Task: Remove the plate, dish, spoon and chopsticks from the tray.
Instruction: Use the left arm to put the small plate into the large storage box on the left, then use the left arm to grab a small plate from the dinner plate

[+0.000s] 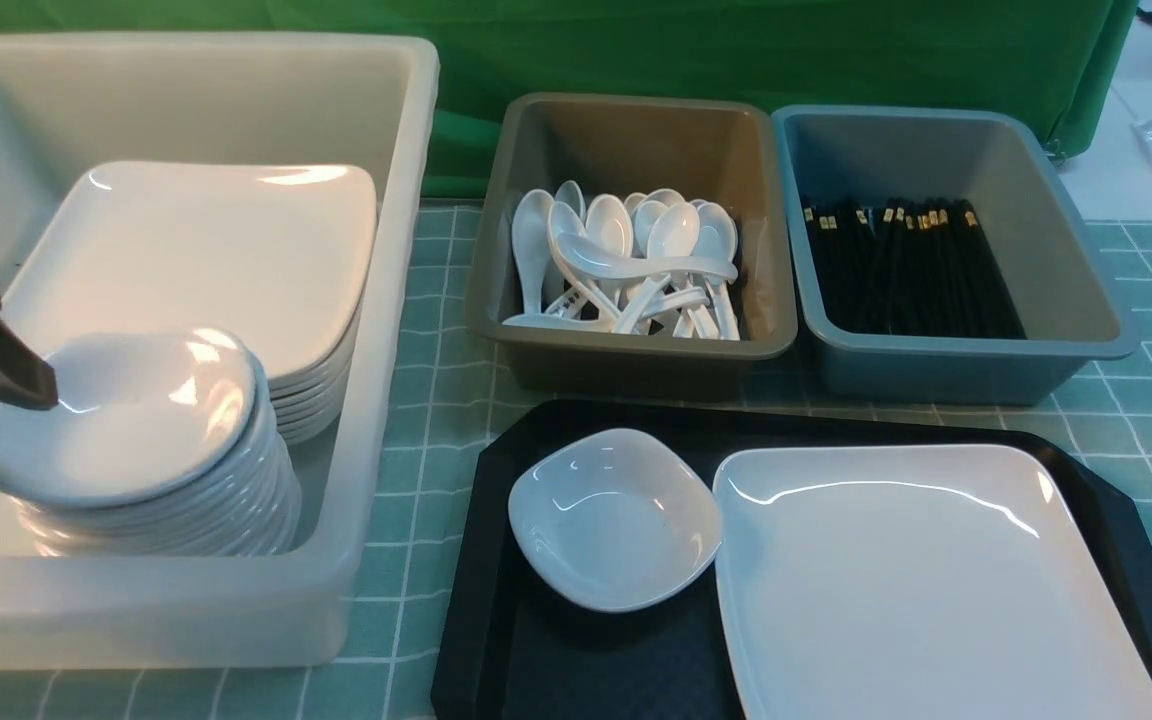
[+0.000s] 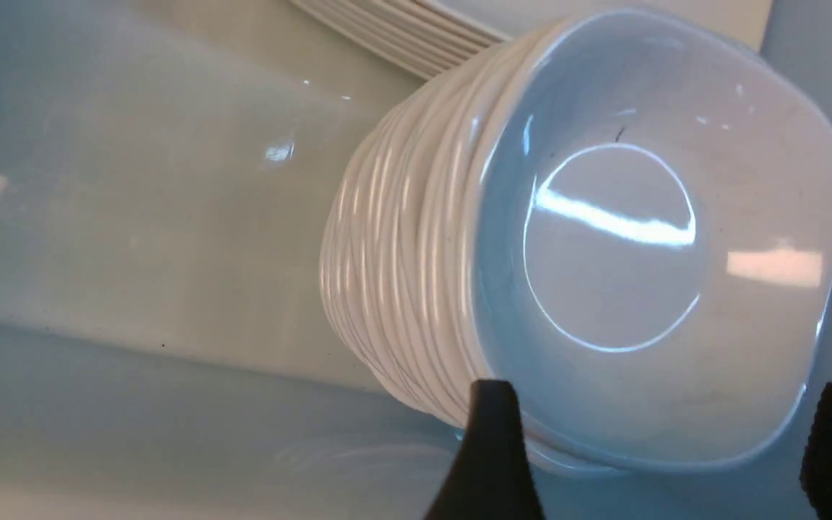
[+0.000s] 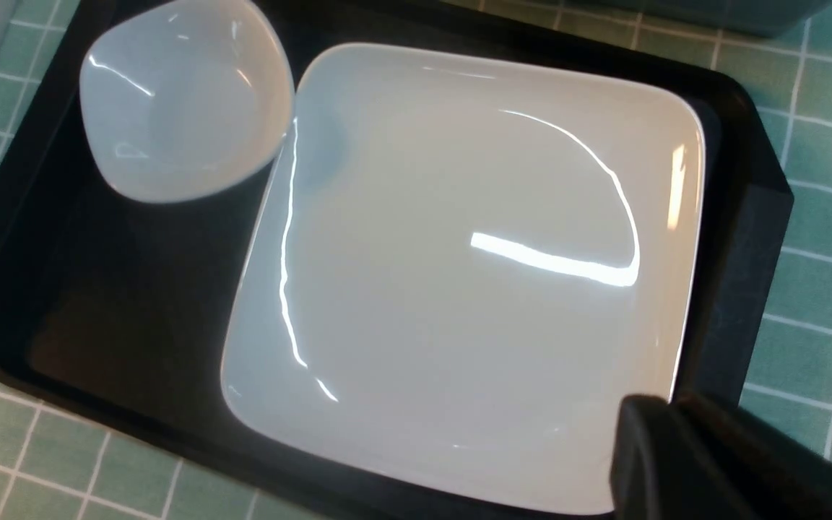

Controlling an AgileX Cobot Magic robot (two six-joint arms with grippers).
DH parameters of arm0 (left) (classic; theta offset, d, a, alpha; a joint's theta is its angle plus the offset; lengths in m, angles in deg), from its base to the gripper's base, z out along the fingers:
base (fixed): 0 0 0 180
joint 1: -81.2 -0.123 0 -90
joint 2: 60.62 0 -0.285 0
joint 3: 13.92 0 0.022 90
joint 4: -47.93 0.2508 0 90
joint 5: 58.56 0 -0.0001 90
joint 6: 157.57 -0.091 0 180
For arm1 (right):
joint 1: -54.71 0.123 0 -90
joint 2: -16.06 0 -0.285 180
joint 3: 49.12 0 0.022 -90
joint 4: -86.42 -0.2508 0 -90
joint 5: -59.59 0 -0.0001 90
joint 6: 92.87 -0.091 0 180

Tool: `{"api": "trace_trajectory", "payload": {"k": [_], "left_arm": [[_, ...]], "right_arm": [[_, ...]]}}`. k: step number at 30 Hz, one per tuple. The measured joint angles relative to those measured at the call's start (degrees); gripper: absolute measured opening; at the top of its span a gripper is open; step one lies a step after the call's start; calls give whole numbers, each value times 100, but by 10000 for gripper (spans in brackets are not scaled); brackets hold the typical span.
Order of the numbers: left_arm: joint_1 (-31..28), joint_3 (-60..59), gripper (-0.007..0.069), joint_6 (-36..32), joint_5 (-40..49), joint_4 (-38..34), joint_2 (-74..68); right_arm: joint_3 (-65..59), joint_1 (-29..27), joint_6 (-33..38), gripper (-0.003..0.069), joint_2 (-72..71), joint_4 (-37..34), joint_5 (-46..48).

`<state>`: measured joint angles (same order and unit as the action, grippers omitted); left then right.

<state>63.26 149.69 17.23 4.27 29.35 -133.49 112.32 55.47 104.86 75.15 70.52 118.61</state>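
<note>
- The left gripper [image 2: 665, 393] is spread wide and empty, its fingers still short of the rim of the top small white rounded-square dish [image 1: 126, 410] on a stack [image 1: 166, 510]. Coming in crooked could snag that tilted-looking dish.
- The right gripper [image 3: 651, 415], fingers pressed together and empty, hovers by a corner of the large glossy white squarish plate [image 3: 459, 253], which lies flat on the black rectangular plastic tray [image 3: 741, 238] beneath it. That slick, shallow rim may slip.
</note>
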Motion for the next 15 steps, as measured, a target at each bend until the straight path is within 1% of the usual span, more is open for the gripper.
{"api": "trace_trajectory", "payload": {"k": [3, 7, 8, 9, 10, 11, 12, 13, 15], "left_arm": [[227, 0, 483, 1, -5, -182, 181], [964, 8, 369, -62, -5, -503, 266], [1326, 8, 314, -62, -11, -551, 266], [1567, 8, 279, -69, -33, -571, 251], [1995, 8, 230, -69, -73, -569, 223], [2546, 8, 142, -69, -243, -541, 151], [3116, 8, 81, -15, -443, -470, 71], [3505, 8, 54, 40, -585, -393, -36], [4338, 8, 26, 197, -912, -135, -255]], "right_arm": [[0, 0, 0, 69, 0, 0, 0], [0, 0, 0, 69, 0, 0, 0], [0, 0, 0, 69, 0, 0, 0], [0, 0, 0, 69, 0, 0, 0], [0, 0, 0, 69, 0, 0, 0], [0, 0, 0, 69, 0, -5, 0], [0, 0, 0, 69, 0, -5, -7], [0, 0, 0, 69, 0, -5, -13], [0, 0, 0, 69, 0, -5, -18]]}}
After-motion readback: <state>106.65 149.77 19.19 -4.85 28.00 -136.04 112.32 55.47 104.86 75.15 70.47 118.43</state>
